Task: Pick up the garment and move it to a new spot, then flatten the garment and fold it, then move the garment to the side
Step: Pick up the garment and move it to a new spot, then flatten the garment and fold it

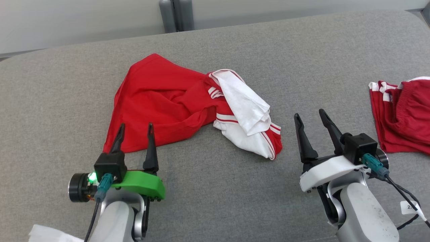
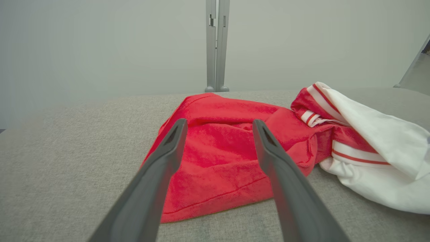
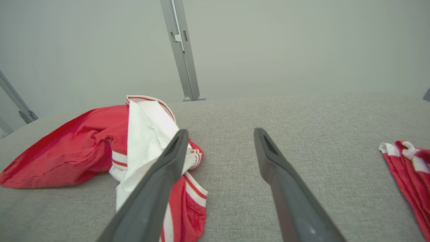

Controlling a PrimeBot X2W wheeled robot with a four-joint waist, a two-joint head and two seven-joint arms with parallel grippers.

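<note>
A grey woven surface fills most of the head view, with a pale wall and a grey post behind it at the top of the frame. The garment, red with a white part and striped trim, lies crumpled in the centre of the frame, the red part to the left and the white part to the lower right. The left gripper is at the lower left, its two fingers spread apart with nothing between them; the tips overlap the lower left corner of the red cloth, but they are above it and do not touch it. In the left wrist view the red hem is seen below, between the fingers. The right gripper is at the lower right, its fingers also apart and empty, just beside the white end of the garment and not touching it. A second red garment lies at the right edge, well apart from the first.
</note>
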